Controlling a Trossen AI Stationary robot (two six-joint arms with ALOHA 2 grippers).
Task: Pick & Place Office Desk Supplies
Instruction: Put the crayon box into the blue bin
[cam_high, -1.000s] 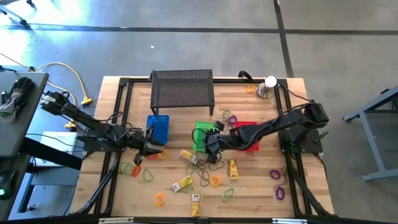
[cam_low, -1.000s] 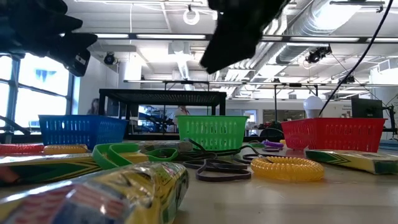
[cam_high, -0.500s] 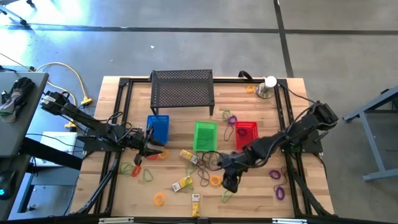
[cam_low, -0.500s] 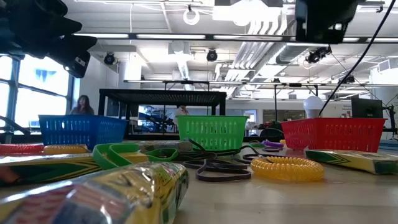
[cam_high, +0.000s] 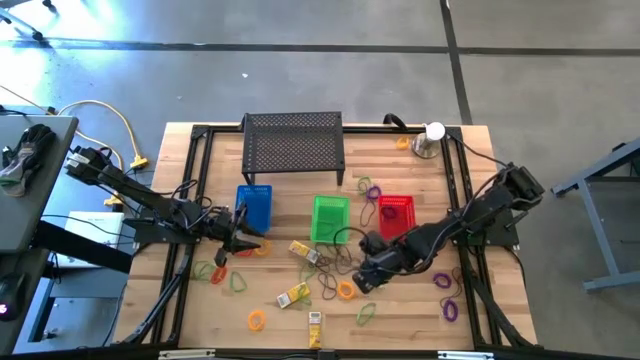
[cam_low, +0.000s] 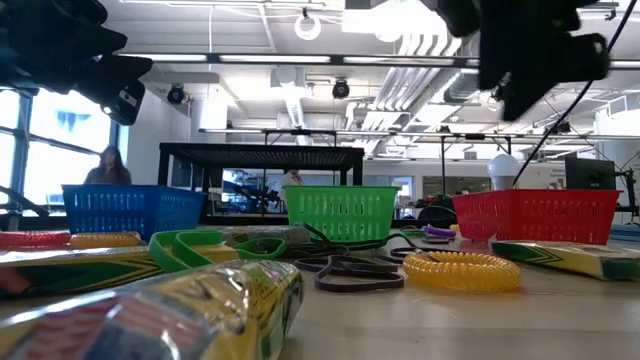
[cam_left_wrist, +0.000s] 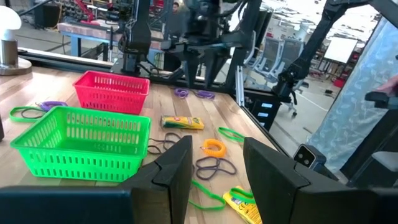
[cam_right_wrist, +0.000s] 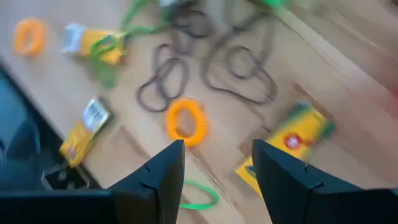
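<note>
A: Right gripper?
B: Jaws apart, nothing held, above the orange loop and a yellow block in front of the red basket.
A: Left gripper?
B: By the blue basket, parted, empty.

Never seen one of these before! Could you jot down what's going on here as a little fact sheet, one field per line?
Table: wooden top with a black mesh rack at the back
Baskets: blue basket, green basket, red basket, in a row
Loose items: coloured loops and yellow blocks scattered in front of the baskets
Left gripper: open, empty, beside the blue basket
Right gripper: open, empty, above an orange loop
Corner: silver cup with white ball
</note>
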